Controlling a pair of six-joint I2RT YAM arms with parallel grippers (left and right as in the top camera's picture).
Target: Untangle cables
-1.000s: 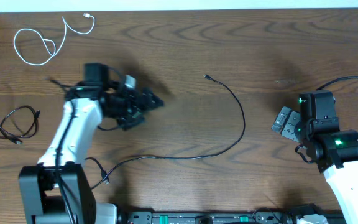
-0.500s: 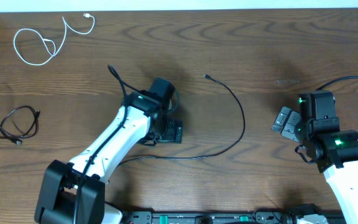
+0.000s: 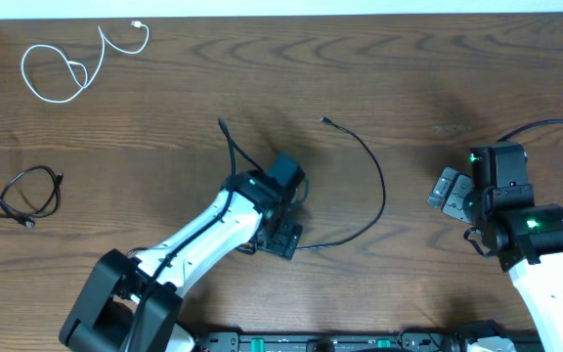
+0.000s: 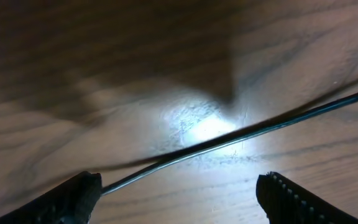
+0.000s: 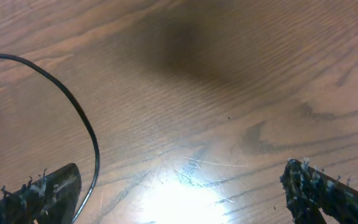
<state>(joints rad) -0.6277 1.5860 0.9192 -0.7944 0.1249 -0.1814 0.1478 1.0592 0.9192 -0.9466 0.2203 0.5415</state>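
The long black cable (image 3: 381,186) arcs from its plug (image 3: 325,120) down to my left gripper (image 3: 283,238), which hovers low over it near the table's front. In the left wrist view this cable (image 4: 241,137) crosses just ahead of the open jaws (image 4: 179,199) and reaches the left fingertip (image 4: 82,193); nothing is pinched. The white cable (image 3: 62,68) lies looped at the far left corner. The short black cable (image 3: 18,191) lies bunched at the left edge. My right gripper (image 3: 448,189) stands open at the right, with the long cable (image 5: 82,121) curving past its left finger (image 5: 42,193).
The left arm's own thick black wire (image 3: 228,142) sticks up behind its wrist. A black rail (image 3: 321,342) runs along the table's front edge. The table's far edge (image 3: 360,14) meets a white strip at the top.
My left arm has swung right and toward the front, from the left-middle of the table to over the long black cable, its jaws narrowing slightly. The right arm and the cables have not moved.
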